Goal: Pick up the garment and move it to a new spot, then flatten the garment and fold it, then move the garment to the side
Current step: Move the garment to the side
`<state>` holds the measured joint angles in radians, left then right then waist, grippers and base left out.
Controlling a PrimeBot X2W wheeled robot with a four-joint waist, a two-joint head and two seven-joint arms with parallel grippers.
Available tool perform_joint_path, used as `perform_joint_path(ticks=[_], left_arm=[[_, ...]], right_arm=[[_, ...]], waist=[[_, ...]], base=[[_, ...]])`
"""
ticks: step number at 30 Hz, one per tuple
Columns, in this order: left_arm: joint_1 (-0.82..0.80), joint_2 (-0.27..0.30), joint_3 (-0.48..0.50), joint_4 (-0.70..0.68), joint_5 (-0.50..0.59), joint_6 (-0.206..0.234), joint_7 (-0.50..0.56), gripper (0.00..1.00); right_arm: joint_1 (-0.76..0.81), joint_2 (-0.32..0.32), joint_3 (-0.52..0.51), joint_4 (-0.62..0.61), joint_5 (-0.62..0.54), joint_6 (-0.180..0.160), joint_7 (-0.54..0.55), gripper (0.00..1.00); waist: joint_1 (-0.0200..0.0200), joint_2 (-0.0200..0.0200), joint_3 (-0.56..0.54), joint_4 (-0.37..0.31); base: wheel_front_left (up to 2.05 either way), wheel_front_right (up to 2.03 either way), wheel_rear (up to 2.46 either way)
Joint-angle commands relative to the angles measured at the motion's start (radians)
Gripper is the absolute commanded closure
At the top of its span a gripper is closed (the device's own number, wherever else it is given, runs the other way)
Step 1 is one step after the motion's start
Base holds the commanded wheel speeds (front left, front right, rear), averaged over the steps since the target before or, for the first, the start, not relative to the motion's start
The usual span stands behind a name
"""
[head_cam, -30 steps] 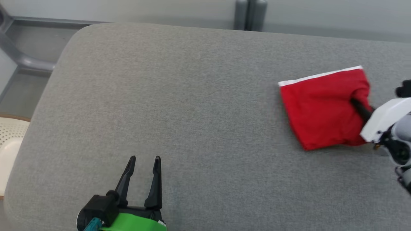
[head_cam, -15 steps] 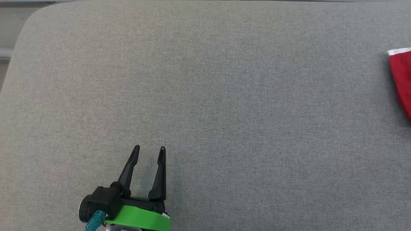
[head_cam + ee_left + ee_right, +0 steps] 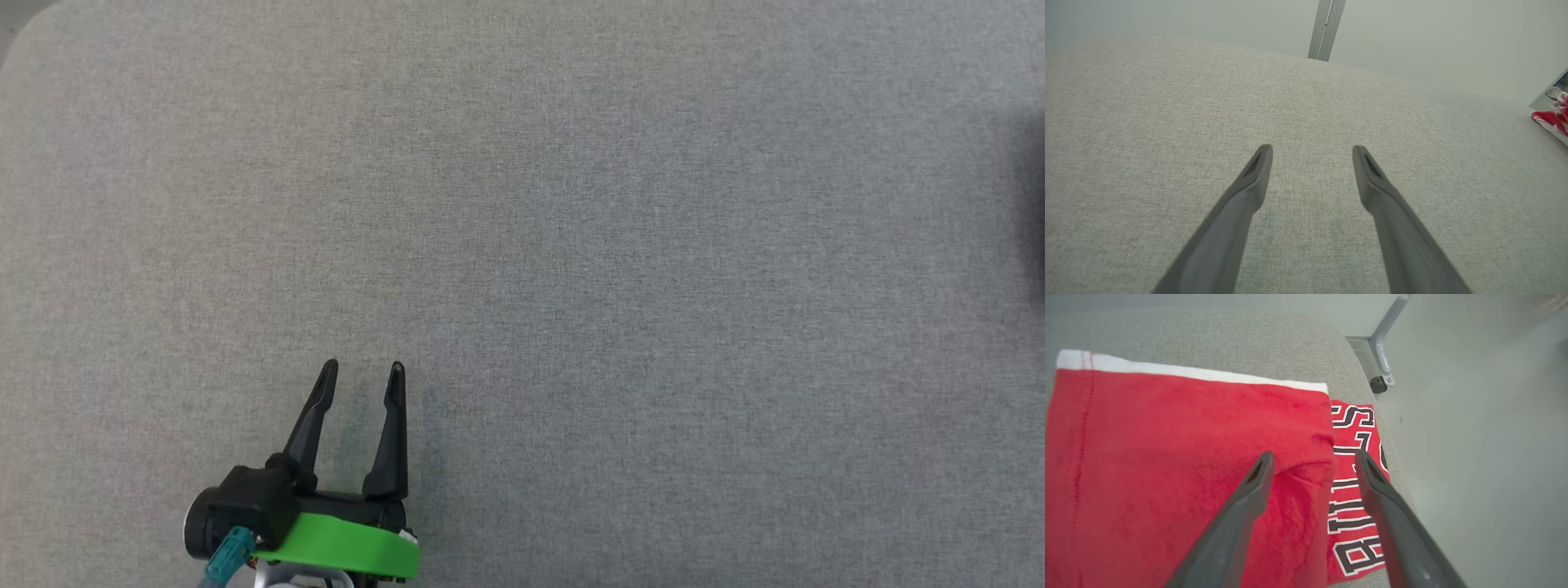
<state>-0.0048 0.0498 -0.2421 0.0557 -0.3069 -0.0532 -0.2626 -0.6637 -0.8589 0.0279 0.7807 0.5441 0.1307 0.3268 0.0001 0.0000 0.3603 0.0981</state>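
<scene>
The garment, a red jersey with a white stripe along its far edge, lies folded near the corner of the grey cushioned surface. A lower layer with black, white-outlined lettering sticks out on its right side. My right gripper hovers open over that right edge, with a raised red fold between its fingers and nothing gripped. A sliver of the garment shows at the far right of the left wrist view. My left gripper rests open over bare grey fabric at the lower left of the head view.
The grey cushioned surface spreads wide around the left gripper. Beyond its rounded corner in the right wrist view lie a pale floor and a grey metal leg with a caster.
The head camera has swung left and down, so the garment and right arm left that view. The right gripper, shut on the garment a second ago, has opened. The left gripper moved a little down and sideways.
</scene>
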Motion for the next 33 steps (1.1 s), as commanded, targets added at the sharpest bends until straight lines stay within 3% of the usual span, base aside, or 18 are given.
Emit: perform_joint_path(ticks=[1,10,16,17,22,27,33], left_arm=[[-0.013,0.002,0.008,0.002,0.000,-0.001,-0.003,0.00],[0.023,0.002,0.081,0.021,-0.042,0.027,-0.003,0.00],[0.048,0.002,0.136,0.039,-0.003,0.026,-0.003,0.00],[0.050,0.002,0.147,0.044,0.009,0.031,-0.003,0.00],[0.072,0.002,0.189,0.051,0.026,0.043,-0.002,0.00],[0.109,0.002,0.205,0.071,0.040,0.015,-0.003,0.00],[0.145,0.002,0.211,0.098,0.043,-0.020,-0.003,0.00]], right_arm=[[-0.006,0.002,0.000,-0.023,-0.014,0.000,-0.041,0.00],[0.132,0.109,0.024,-0.296,-0.065,0.000,-0.343,0.00],[0.290,0.275,-0.014,-0.442,-0.217,0.000,-0.489,0.00],[0.319,0.329,-0.030,-0.460,-0.239,0.000,-0.510,0.00],[0.463,0.521,-0.090,-0.547,-0.393,0.000,-0.569,0.00],[0.622,0.693,-0.110,-0.607,-0.478,0.000,-0.591,0.00],[0.746,0.775,-0.115,-0.659,-0.504,0.000,-0.592,0.00]], waist=[[-0.0001,0.0000,-0.017,-0.009],[-0.0001,0.0000,-0.104,-0.042],[-0.0001,0.0000,-0.171,-0.059],[-0.0001,0.0000,-0.183,-0.061],[-0.0001,0.0000,-0.241,-0.065],[-0.0001,0.0000,-0.308,-0.068],[-0.0001,0.0000,-0.357,-0.084]], base=[[0.00,0.00,0.00],[0.00,0.00,0.00],[0.00,0.00,0.00],[0.00,0.00,0.00],[0.00,0.00,0.00],[0.00,0.00,0.00],[0.00,0.00,0.00]])
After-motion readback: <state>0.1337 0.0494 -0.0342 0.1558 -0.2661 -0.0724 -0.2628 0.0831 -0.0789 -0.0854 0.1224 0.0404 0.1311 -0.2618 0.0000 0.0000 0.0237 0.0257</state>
